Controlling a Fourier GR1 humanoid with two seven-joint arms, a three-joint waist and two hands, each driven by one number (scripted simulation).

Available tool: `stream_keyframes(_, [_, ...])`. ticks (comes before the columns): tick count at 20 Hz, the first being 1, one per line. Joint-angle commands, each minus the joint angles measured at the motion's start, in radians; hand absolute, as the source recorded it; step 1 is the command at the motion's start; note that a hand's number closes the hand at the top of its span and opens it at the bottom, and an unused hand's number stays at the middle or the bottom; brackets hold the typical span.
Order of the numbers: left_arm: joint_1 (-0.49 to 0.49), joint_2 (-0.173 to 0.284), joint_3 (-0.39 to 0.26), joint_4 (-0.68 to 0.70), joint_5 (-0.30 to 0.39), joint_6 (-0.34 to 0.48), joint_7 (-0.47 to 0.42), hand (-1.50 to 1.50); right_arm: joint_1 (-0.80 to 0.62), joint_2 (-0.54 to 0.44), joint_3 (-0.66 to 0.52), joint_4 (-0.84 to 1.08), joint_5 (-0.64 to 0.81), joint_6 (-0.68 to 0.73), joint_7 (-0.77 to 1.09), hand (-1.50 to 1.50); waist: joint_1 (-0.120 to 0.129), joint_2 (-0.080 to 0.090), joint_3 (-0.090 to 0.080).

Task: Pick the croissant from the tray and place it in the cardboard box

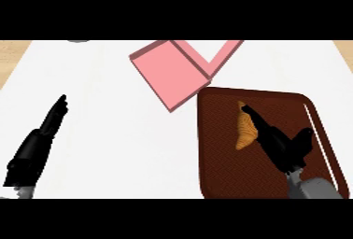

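Observation:
A golden-brown croissant (244,132) lies on the dark brown tray (224,172) at the right. My right hand (279,142) is over the tray, fingers straight and pointing up-left along the croissant's right side, thumb spread out to the right. The fingers touch or overlap the croissant's edge; they are not curled round it. The box (171,72) looks pink, open, and stands just above and left of the tray. My left hand (43,135) rests open on the white counter at the far left, fingers pointing up.
The white counter (117,140) stretches between the left hand and the tray. A wooden surface (14,51) shows at the top left corner, beyond the counter's edge.

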Motion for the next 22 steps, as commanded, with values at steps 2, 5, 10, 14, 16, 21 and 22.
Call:
stream_keyframes(2, [0.007, -0.042, 0.011, 0.05, -0.02, 0.026, 0.004, 0.0, -0.131, 0.021, -0.084, -0.023, 0.068, -0.134, -0.022, -1.5, -0.005, -0.018, 0.003])
stream_keyframes(5, [-0.001, -0.038, 0.025, 0.057, -0.008, 0.045, 0.047, 0.0, -0.301, 0.02, -0.207, -0.06, 0.153, -0.34, -0.094, -1.5, 0.004, -0.021, 0.001])
stream_keyframes(10, [0.004, -0.057, 0.034, 0.084, 0.018, 0.042, 0.065, 0.0, -0.24, -0.007, -0.236, 0.059, 0.414, -0.726, -0.009, -1.5, -0.015, -0.015, 0.0])
stream_keyframes(14, [-0.002, -0.08, 0.044, 0.109, 0.024, 0.024, 0.072, 0.0, -0.252, 0.078, -0.201, -0.011, 0.5, -0.867, -0.02, -1.5, -0.012, -0.021, 0.003])
stream_keyframes(16, [0.013, -0.12, 0.015, 0.084, -0.03, 0.051, 0.073, 0.0, -0.226, 0.04, -0.122, -0.032, 0.609, -0.848, 0.057, -1.5, -0.009, -0.021, 0.003])
stream_keyframes(21, [0.0, -0.112, 0.018, 0.079, -0.017, 0.051, 0.1, 0.0, -0.293, -0.186, -0.007, 0.017, 0.756, -0.624, 0.347, -1.5, -0.004, -0.029, -0.001])
stream_keyframes(22, [-0.022, -0.116, 0.027, 0.128, -0.023, 0.047, 0.08, 0.0, -0.267, -0.226, 0.016, -0.029, 0.761, -0.563, 0.377, -1.5, -0.027, -0.029, -0.002])
